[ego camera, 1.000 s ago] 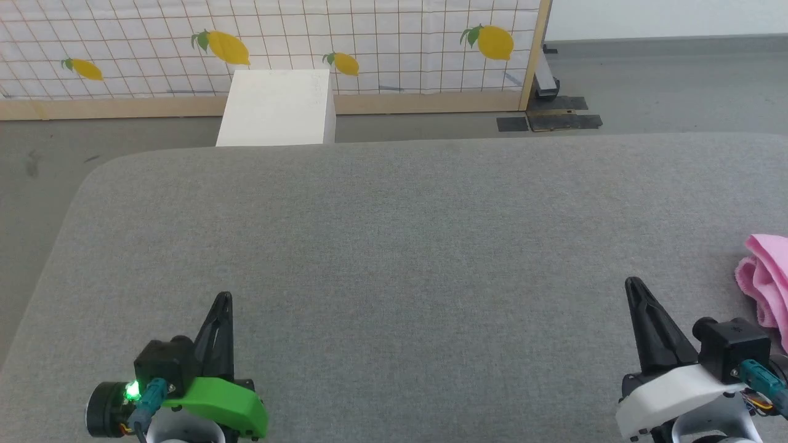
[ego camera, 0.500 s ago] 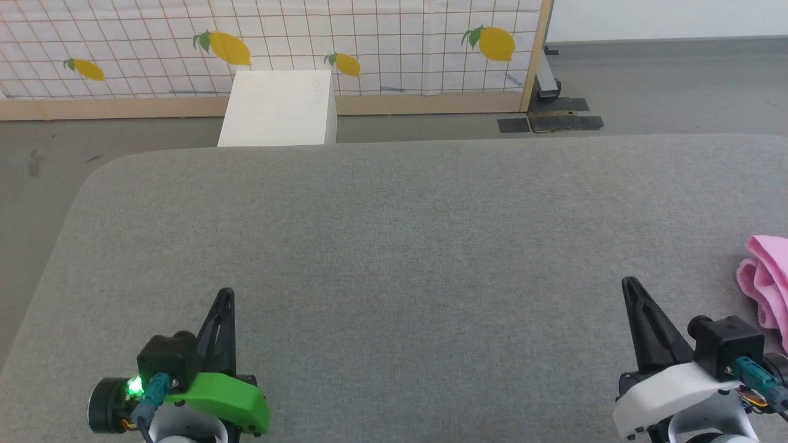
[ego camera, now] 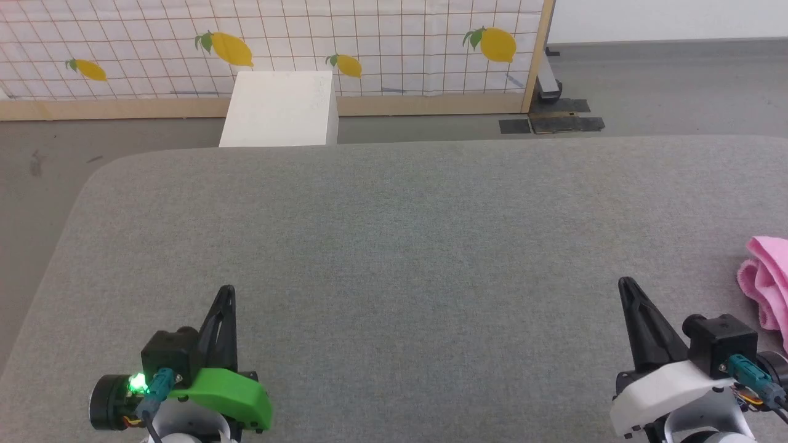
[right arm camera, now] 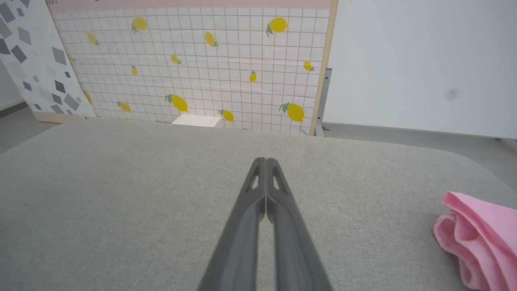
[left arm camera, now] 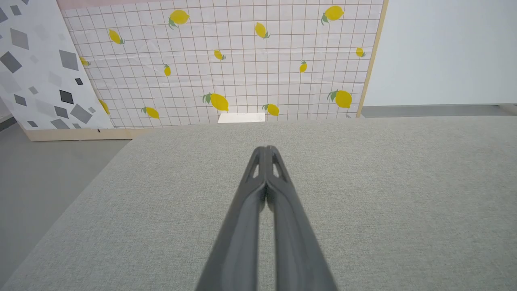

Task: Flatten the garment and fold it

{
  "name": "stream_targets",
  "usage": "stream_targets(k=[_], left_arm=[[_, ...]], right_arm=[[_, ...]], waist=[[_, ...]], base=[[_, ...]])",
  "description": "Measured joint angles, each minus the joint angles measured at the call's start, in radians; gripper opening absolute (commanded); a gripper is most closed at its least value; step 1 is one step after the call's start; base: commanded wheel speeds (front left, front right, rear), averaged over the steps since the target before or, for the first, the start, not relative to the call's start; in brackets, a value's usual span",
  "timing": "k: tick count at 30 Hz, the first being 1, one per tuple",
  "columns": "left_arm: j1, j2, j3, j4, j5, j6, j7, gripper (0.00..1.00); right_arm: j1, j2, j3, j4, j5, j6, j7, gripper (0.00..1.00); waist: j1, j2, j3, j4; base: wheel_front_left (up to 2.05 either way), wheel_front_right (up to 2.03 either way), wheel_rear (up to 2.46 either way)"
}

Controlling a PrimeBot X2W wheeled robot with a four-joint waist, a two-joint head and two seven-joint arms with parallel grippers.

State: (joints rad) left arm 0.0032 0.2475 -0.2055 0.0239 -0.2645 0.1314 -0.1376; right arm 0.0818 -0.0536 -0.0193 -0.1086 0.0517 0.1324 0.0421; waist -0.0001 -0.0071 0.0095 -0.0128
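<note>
Over the grey desk [ego camera: 394,246], left gripper [ego camera: 226,289] and right gripper [ego camera: 623,282] hold fingers pinched together, empty; the right should open toward the bunched pink garment [ego camera: 766,283].

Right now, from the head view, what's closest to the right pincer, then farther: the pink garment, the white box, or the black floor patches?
1. The pink garment, just right of the right pincer.
2. The black floor patches, beyond the table's far edge.
3. The white box, beyond that edge, far left.
</note>
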Motion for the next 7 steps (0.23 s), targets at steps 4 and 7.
stream_targets(k=[4, 7], left_arm=[[0.000, -0.011, 0.012, -0.001, 0.009, -0.009, 0.006, 0.00], [0.000, -0.021, 0.021, -0.001, 0.031, -0.016, 0.013, 0.00]], right_arm=[[-0.001, 0.000, 0.001, 0.006, 0.000, 0.000, -0.004, 0.00], [-0.004, 0.000, 0.002, 0.010, -0.002, 0.000, -0.005, 0.00]], waist=[[0.0000, 0.0000, -0.001, 0.001], [0.0000, 0.0000, -0.001, 0.001]], base=[[0.00, 0.00, 0.00], [0.00, 0.00, 0.00]])
